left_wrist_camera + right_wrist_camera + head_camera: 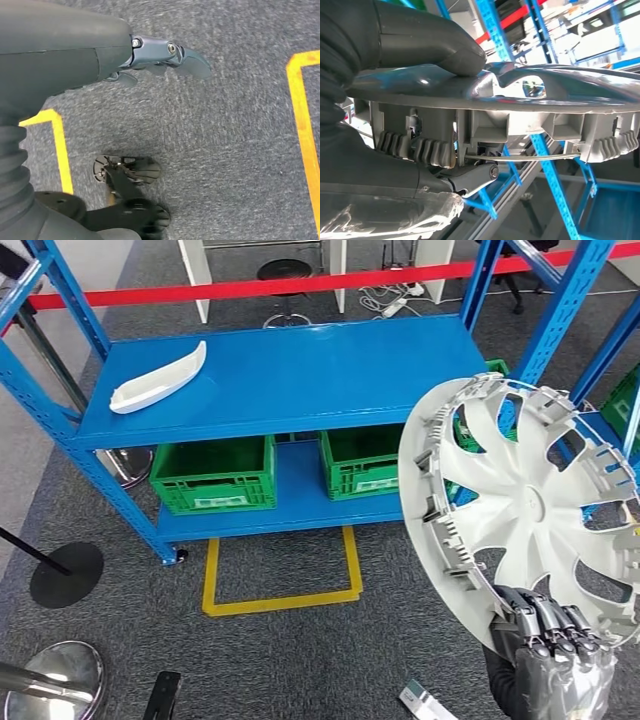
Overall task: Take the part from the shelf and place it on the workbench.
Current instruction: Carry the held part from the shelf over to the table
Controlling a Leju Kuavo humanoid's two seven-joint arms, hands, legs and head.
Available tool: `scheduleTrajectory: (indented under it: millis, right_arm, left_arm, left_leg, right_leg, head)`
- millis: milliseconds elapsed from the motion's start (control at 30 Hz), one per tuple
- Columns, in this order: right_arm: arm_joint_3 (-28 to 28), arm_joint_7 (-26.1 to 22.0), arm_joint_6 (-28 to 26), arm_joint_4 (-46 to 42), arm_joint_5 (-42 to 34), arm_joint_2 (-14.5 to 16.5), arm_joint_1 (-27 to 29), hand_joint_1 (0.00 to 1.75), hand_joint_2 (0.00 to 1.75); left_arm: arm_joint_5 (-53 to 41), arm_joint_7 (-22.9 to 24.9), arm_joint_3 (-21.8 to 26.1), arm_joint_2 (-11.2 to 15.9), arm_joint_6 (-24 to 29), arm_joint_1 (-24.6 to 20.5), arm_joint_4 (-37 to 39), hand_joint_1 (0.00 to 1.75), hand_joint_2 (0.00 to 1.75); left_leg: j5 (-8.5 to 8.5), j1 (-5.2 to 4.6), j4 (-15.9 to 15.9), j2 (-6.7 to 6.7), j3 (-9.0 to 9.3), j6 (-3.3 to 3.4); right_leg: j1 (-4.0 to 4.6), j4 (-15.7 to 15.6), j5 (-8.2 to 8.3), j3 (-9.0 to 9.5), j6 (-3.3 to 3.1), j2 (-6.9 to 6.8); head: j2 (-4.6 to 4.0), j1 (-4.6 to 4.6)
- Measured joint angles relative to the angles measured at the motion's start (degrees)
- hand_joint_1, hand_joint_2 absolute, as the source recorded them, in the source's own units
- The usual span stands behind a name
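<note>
While the right hand (555,640) grips the rim of a large pale grey wheel cover (528,505) from below, the cover stands tilted on edge in the air at the right of the head view, its ribbed inner face turned toward the camera. It is off the shelf and touches no surface; it overlaps the right end of the blue shelf (302,375) in the picture, hiding that corner. In the right wrist view the thick grey thumb (429,45) presses on one face of the cover's rim (531,97) and a darker finger (471,177) hooks under the clips on the other face, so the hand pinches the rim between them.

On the shelf top, near its left front corner, lies a long white curved part (158,380), flat and apart from everything else. On the lower deck of the shelf stand two green crates (213,475), one toward the left end and one (358,465) toward the right, the second partly behind the wheel cover. Yellow tape (283,595) marks a rectangle on the grey carpet just in front of the shelf.

The left hand (166,55) hangs over the carpet, fingers stretched out and holding nothing.
</note>
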Motion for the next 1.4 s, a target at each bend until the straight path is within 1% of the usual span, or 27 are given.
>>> scheduleTrajectory:
  millis: [67, 133, 167, 200, 267, 333, 367, 400, 467, 533, 567, 633, 667, 733, 800, 833, 867, 900, 967, 1000, 1033, 1100, 1167, 1233, 1300, 1367, 1400]
  right_arm:
    - [-0.01, -0.06, 0.00, -0.30, -0.02, 0.00, 0.04, 1.75, 1.75]
    - [-0.02, -0.09, 0.00, -0.56, -0.04, 0.00, 0.17, 1.75, 1.75]
    - [-0.03, -0.10, 0.00, -0.63, -0.04, 0.00, 0.28, 1.75, 1.75]
    - [-0.04, -0.10, 0.00, -0.67, -0.04, 0.00, 0.36, 1.75, 1.75]
    - [-0.04, -0.15, 0.00, -0.72, -0.03, 0.00, 0.43, 1.75, 1.75]
    - [-0.06, -0.31, 0.00, -0.73, -0.02, 0.00, 0.49, 1.75, 1.75]
    - [-0.09, -0.47, 0.00, -0.73, -0.02, 0.00, 0.60, 1.75, 1.75]
    - [-0.15, -0.64, 0.00, -0.74, -0.02, 0.00, 0.73, 1.75, 1.75]
    - [-0.27, -1.05, 0.00, -0.80, -0.02, 0.03, 1.02, 1.75, 1.75]
    - [-0.41, -1.27, 0.00, -0.95, -0.01, 0.14, 1.21, 1.75, 1.75]
    - [-0.52, -1.30, 0.00, -1.05, -0.02, 0.24, 1.36, 1.75, 1.75]
    - [-0.78, -1.31, 0.00, -1.41, -0.03, 0.48, 1.86, 1.75, 1.75]
    - [-0.92, -1.32, 0.00, -1.62, -0.04, 0.62, 2.18, 1.75, 1.75]
    - [-1.17, -1.35, 0.00, -2.01, -0.04, 0.95, 2.61, 1.75, 1.75]
    - [-1.42, -1.36, 0.00, -2.26, -0.05, 1.20, 2.79, 1.75, 1.75]
    - [-1.53, -1.37, 0.00, -2.34, -0.05, 1.26, 2.85, 1.75, 1.75]
    - [-1.65, -1.38, 0.00, -2.41, -0.05, 1.29, 2.95, 1.75, 1.75]
    - [-1.77, -1.39, 0.00, -2.46, -0.04, 1.31, 3.05, 1.75, 1.75]
    - [-1.98, -1.40, 0.00, -2.51, -0.03, 1.37, 3.20, 1.75, 1.75]
    - [-2.07, -1.41, 0.00, -2.54, -0.03, 1.39, 3.22, 1.75, 1.75]
    - [-2.17, -1.42, 0.00, -2.61, -0.03, 1.41, 3.22, 1.75, 1.75]
    - [-2.33, -1.44, 0.00, -2.80, -0.01, 1.43, 3.27, 1.75, 1.75]
    - [-2.47, -1.46, 0.00, -2.96, 0.01, 1.46, 3.56, 1.75, 1.75]
    - [-2.58, -1.55, 0.00, -3.07, 0.00, 1.49, 3.82, 1.75, 1.75]
    - [-2.63, -1.74, 0.00, -3.14, 0.00, 1.52, 3.85, 1.75, 1.75]
    - [-2.69, -1.87, 0.00, -3.16, 0.01, 1.53, 3.88, 1.75, 1.75]
    - [-2.72, -1.88, 0.00, -3.16, 0.01, 1.53, 3.92, 1.75, 1.75]
  left_arm:
    - [-0.10, 0.00, -0.04, 0.07, -0.05, -0.11, 0.00, 0.00, 1.75]
    - [-0.10, 0.00, -0.06, 0.03, -0.10, -0.13, 0.01, 0.00, 1.75]
    - [-0.10, 0.00, -0.07, 0.00, -0.12, -0.17, 0.01, 0.00, 1.75]
    - [-0.10, 0.00, -0.07, -0.02, -0.13, -0.18, 0.02, 0.00, 1.75]
    - [-0.13, 0.01, -0.07, 0.01, -0.14, -0.11, 0.02, 0.00, 1.75]
    - [-0.25, 0.08, -0.05, 0.06, -0.17, 0.05, 0.02, 0.00, 1.75]
    - [-0.40, 0.14, -0.06, 0.06, -0.21, 0.07, 0.02, 0.00, 1.75]
    - [-0.57, 0.23, -0.07, 0.05, -0.25, 0.04, 0.02, 0.00, 1.75]
    - [-0.94, 0.52, -0.11, -0.05, -0.28, -0.10, 0.02, 0.00, 1.75]
    - [-1.20, 0.78, -0.15, -0.13, -0.31, -0.19, 0.02, 0.00, 1.75]
    - [-1.28, 0.87, -0.15, -0.14, -0.33, -0.20, 0.02, 0.00, 1.75]
    - [-1.37, 1.00, -0.16, -0.17, -0.36, -0.21, 0.02, 0.00, 1.75]
    - [-1.43, 1.05, -0.16, -0.19, -0.33, -0.25, 0.02, 0.00, 1.75]
    - [-1.61, 1.10, -0.17, -0.22, -0.22, -0.36, 0.04, 0.00, 1.75]
    - [-1.76, 1.20, -0.19, -0.23, -0.16, -0.31, 0.07, 0.00, 1.75]
    - [-1.79, 1.27, -0.18, -0.23, -0.15, -0.22, 0.08, 0.00, 1.75]
    - [-1.81, 1.37, -0.18, -0.23, -0.13, -0.14, 0.09, 0.00, 1.75]
    - [-1.81, 1.43, -0.18, -0.23, -0.12, -0.10, 0.09, 0.00, 1.75]
    - [-1.84, 1.51, -0.19, -0.21, -0.09, -0.14, 0.09, 0.00, 1.75]
    - [-1.85, 1.51, -0.19, -0.22, -0.08, -0.19, 0.10, 0.00, 1.75]
    - [-1.86, 1.53, -0.19, -0.24, -0.05, -0.23, 0.12, 0.00, 1.75]
    - [-1.88, 1.58, -0.19, -0.32, -0.03, -0.30, 0.16, 0.00, 1.75]
    - [-1.89, 1.61, -0.20, -0.45, -0.02, -0.37, 0.17, 0.00, 1.75]
    - [-1.90, 1.62, -0.22, -0.57, -0.03, -0.43, 0.19, 0.00, 1.75]
    - [-1.93, 1.66, -0.22, -0.60, -0.07, -0.30, 0.20, 0.00, 1.75]
    - [-1.99, 1.69, -0.22, -0.56, -0.10, -0.09, 0.20, 0.00, 1.75]
    - [-2.04, 1.69, -0.22, -0.55, -0.11, -0.07, 0.20, 0.00, 1.75]
  left_leg:
    - [0.19, 0.08, -4.11, -1.29, 2.26, 0.42]
    - [0.31, 0.10, -4.31, -0.46, 1.95, 0.93]
    - [0.47, 0.14, -4.32, 0.09, 1.77, 1.30]
    - [0.68, 0.21, -4.35, 0.66, 1.60, 1.67]
    - [1.00, 0.24, -4.38, 1.85, 1.23, 2.20]
    - [1.17, 0.17, -4.29, 3.22, 0.85, 2.38]
    - [1.21, 0.15, -4.22, 3.90, 0.74, 2.40]
    - [1.22, 0.14, -4.15, 4.57, 0.70, 2.39]
    - [1.13, 0.08, -4.04, 5.70, 0.82, 2.23]
    - [1.02, -0.24, -3.83, 6.58, 0.82, 1.78]
    - [1.05, -0.41, -3.75, 7.01, 0.76, 1.50]
    - [1.19, -0.52, -3.71, 8.01, 0.65, 0.94]
    - [0.94, -0.46, -3.57, 8.02, 0.57, 0.62]
    - [-1.30, -0.28, -0.82, 6.09, -0.67, -0.01]
    - [-5.28, -0.08, 6.48, 3.37, -4.08, -0.39]
    - [-6.77, -0.01, 10.36, 2.75, -5.93, -0.47]
    - [-7.26, 0.02, 12.83, 2.46, -7.14, -0.51]
    - [-6.54, 0.04, 13.13, 2.32, -7.32, -0.50]
    - [-2.51, 0.25, 7.49, 1.52, -4.57, -0.46]
    - [-0.74, 0.47, 3.48, 0.10, -2.59, -0.49]
    - [0.29, 0.72, 0.14, -1.29, -1.03, -0.46]
    - [0.48, 0.87, -2.67, -3.01, 0.06, -0.14]
    - [0.66, 0.77, -2.76, -1.88, -0.16, 0.67]
    - [0.96, 0.78, -2.90, -0.48, -0.21, 1.48]
    - [1.02, 0.62, -2.94, 1.06, -0.27, 1.91]
    - [0.98, 0.41, -2.92, 2.79, -0.34, 2.04]
    - [0.96, 0.35, -2.91, 3.57, -0.34, 2.06]
  right_leg:
    - [0.07, 0.44, 0.48, -0.77, 0.57, 0.92]
    - [0.04, 0.64, 0.93, -1.46, 1.18, 1.58]
    - [0.04, 1.04, 0.66, -1.93, 1.45, 1.06]
    - [0.03, 2.41, -0.31, -2.71, 1.75, 0.00]
    - [-0.01, 8.94, -4.21, -5.60, 2.34, -2.77]
    - [-0.18, 16.68, -7.68, -8.66, 2.80, -3.83]
    - [-0.24, 18.29, -8.04, -9.01, 2.91, -3.96]
    - [-0.27, 17.39, -7.28, -8.09, 2.92, -4.12]
    - [-0.20, 9.69, -3.94, -3.34, 2.67, -5.51]
    - [0.17, 2.54, -2.01, 0.71, 2.09, -7.50]
    - [0.35, 1.12, -1.84, 1.39, 1.75, -8.00]
    - [0.45, 0.97, -1.66, 1.03, 0.99, -7.00]
    - [0.36, 0.89, -1.45, 0.86, 0.59, -6.41]
    - [0.04, 0.60, -0.99, 0.58, -0.20, -5.23]
    - [-0.12, 0.54, -0.67, 0.16, -0.62, -4.04]
    - [-0.14, 0.56, -0.54, -0.07, -0.68, -3.33]
    - [-0.14, 0.57, -0.41, -0.22, -0.67, -2.58]
    - [-0.16, 0.61, -0.29, -0.32, -0.59, -1.77]
    - [-0.27, 0.74, -0.10, -0.36, -0.31, -0.22]
    - [-0.25, 0.91, -0.05, -0.46, -0.05, 0.50]
    - [-0.24, 1.19, 0.00, -0.75, 0.22, 1.16]
    - [-0.30, 1.52, 0.31, -1.57, 0.98, 2.37]
    - [-0.57, 1.47, 0.70, -2.31, 1.75, 3.06]
    - [-0.48, 3.49, -0.63, -3.65, 2.37, 0.61]
    - [-0.37, 10.36, -4.37, -6.78, 2.80, -2.87]
    - [-0.47, 17.59, -7.29, -9.82, 3.03, -3.91]
    - [-0.49, 18.62, -7.36, -10.04, 3.02, -4.03]
  head:
    - [0.00, -0.01]
    - [0.00, -0.07]
    - [0.00, 0.01]
    - [0.00, 0.21]
    - [0.00, 0.61]
    - [0.00, 0.73]
    - [0.00, 0.73]
    - [0.00, 0.73]
    - [0.00, 0.74]
    - [0.00, 0.70]
    - [0.00, 0.68]
    - [0.00, 0.62]
    - [0.00, 0.63]
    - [0.00, 0.47]
    - [0.00, 0.28]
    - [0.00, 0.23]
    - [0.00, 0.22]
    - [0.00, 0.22]
    - [0.00, 0.22]
    - [0.00, 0.22]
    - [0.01, 0.21]
    - [0.01, 0.18]
    - [0.01, 0.15]
    - [0.00, 0.53]
    - [0.00, 0.97]
    - [0.00, 1.02]
    - [0.00, 1.03]
